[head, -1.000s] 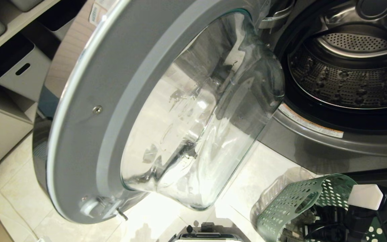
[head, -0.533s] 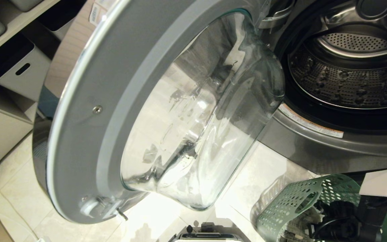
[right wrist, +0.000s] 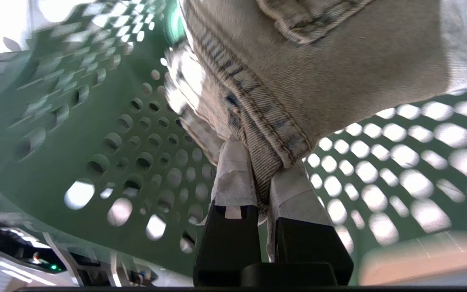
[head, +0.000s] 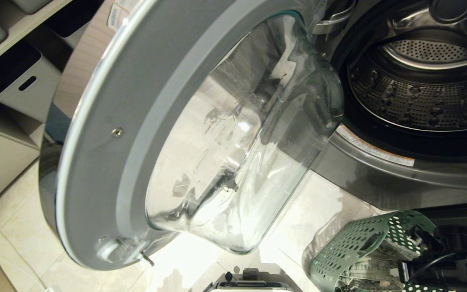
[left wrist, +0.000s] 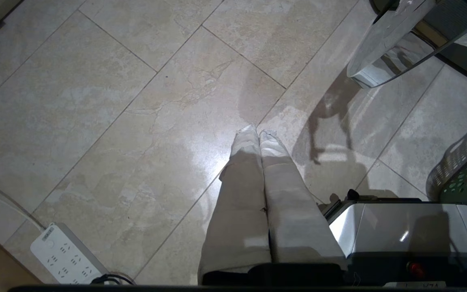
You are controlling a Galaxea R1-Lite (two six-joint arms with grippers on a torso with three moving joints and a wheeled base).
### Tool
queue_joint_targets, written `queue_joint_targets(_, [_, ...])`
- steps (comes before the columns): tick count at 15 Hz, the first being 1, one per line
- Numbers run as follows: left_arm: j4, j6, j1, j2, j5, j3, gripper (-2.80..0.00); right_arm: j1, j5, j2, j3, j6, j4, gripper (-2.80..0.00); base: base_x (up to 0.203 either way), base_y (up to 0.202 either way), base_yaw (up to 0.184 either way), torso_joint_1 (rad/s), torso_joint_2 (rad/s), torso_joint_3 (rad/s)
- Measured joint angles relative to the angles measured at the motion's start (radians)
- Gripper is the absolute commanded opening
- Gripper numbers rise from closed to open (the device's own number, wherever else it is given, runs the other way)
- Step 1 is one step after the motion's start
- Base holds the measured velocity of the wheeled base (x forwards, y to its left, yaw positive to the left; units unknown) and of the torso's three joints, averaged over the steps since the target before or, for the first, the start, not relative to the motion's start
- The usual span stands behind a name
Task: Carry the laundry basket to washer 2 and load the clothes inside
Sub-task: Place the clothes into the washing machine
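Green basket stood on the floor below the washer, whose door hung open. Inside the basket, my right pincer pinched the clothes; my left pincer, pressed together, hung over tiles.

Glossy beige stone-tile floor, white multi-socket power strip lying on it with its cable, dark green perforated plastic laundry basket standing on it before the grey washer

right gripper now deeper in the laundry basket, its white block gone from the head view, pale clothes exposed, fabric pinched between its fingers
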Motion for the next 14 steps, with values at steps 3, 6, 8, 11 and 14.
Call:
queue_joint_targets(3, [0.000, 0.000, 0.000, 0.000, 0.000, 0.000, -2.80, 0.001, -0.055, -0.231, 0.125, -0.028, 0.000, -2.80, 0.000, 0.000, 0.000, 0.000, 0.00, 0.000])
queue_joint_targets(6, [0.000, 0.000, 0.000, 0.000, 0.000, 0.000, -2.80, 0.000, -0.096, -0.436, 0.197, -0.048, 0.000, -2.80, 0.000, 0.000, 0.000, 0.000, 0.00, 0.000])
queue_joint_targets(8, [0.000, 0.000, 0.000, 0.000, 0.000, 0.000, -2.80, 0.000, -0.103, -0.550, 0.222, -0.061, 0.000, -2.80, 0.000, 0.000, 0.000, 0.000, 0.00, 0.000])
queue_joint_targets(11, [0.000, 0.000, 0.000, 0.000, 0.000, 0.000, -2.80, 0.001, -0.100, -0.714, 0.216, -0.081, 0.002, -2.80, 0.000, 0.000, 0.000, 0.000, 0.00, 0.000])
queue_joint_targets(14, [0.000, 0.000, 0.000, 0.000, 0.000, 0.000, -2.80, 0.003, -0.071, -0.852, 0.190, -0.082, 0.003, -2.80, 0.000, 0.000, 0.000, 0.000, 0.00, 0.000])
